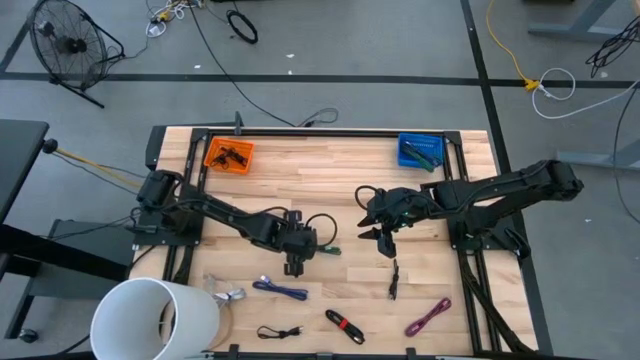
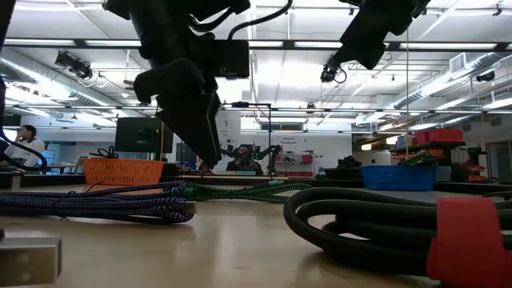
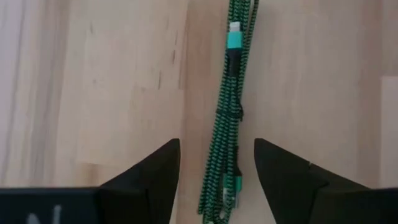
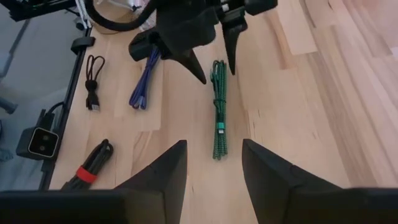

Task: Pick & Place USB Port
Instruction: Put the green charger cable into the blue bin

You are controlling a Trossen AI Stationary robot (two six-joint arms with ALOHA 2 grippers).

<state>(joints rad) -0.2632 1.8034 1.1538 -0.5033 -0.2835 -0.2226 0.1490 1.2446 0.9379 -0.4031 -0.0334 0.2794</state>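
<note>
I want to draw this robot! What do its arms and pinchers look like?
Both arms are dark, nearly black, jointed, with black cables looping along them. The left gripper and right gripper each end in two pointed, wedge-shaped black fingers.

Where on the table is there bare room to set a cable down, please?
Bare wood runs along the far side between the orange bin and the blue bin. The near edge is crowded: blue cable, black-and-red cable, purple cable.

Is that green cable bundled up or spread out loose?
Bundled. The green cable lies folded into a narrow straight hank on the table, tied round its middle, between the left gripper's open fingers.
</note>
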